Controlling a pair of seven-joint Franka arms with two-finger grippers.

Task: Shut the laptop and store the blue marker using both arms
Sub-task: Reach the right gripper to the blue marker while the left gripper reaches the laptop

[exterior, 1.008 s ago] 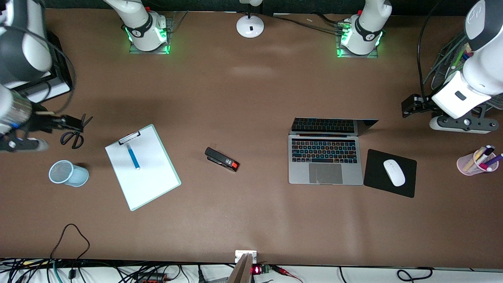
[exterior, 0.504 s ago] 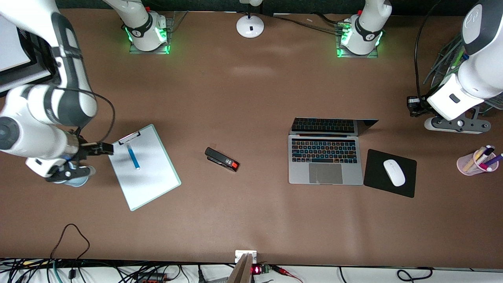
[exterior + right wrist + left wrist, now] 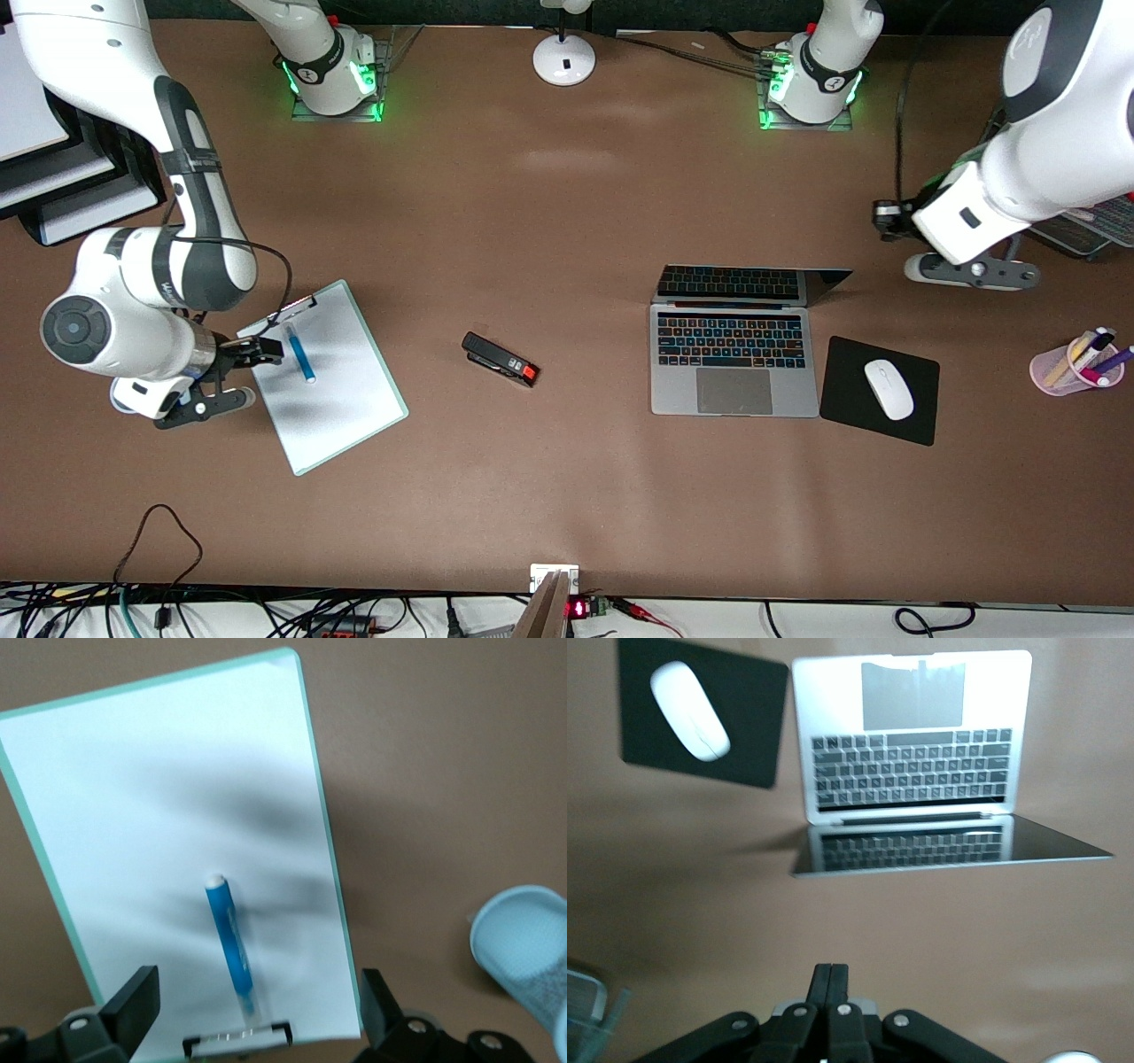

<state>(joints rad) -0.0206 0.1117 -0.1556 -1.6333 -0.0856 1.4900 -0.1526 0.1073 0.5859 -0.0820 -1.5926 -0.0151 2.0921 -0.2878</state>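
- Both arms have swung inward since the earlier frames: the right gripper (image 3: pixel 266 350), which was at the front view's left edge near the scissors a second ago, now sits at the clip end of the white clipboard (image 3: pixel 323 377), left of centre in that view.
- Its fingers (image 3: pixel 133 997) are spread wide, with the blue marker (image 3: pixel 230 943) lying between them in the right wrist view but untouched.
- On the clipboard the blue marker has not shifted; it lies flat on the white sheet, just below the metal clip (image 3: pixel 237 1038).
- Meanwhile the left gripper (image 3: pixel 886 220) has travelled from the front view's right edge toward the laptop (image 3: pixel 733 354) and now hangs over bare table, up and to the right of the screen.
- Its fingers (image 3: pixel 831 988) are pressed together with nothing between them.
- Right of centre, the laptop is still open and unmoved, keys lit, beside the black mouse pad (image 3: pixel 877 390) carrying the white mouse (image 3: pixel 889 389).
- A pale blue mesh cup (image 3: pixel 527 948) stands by the clipboard.
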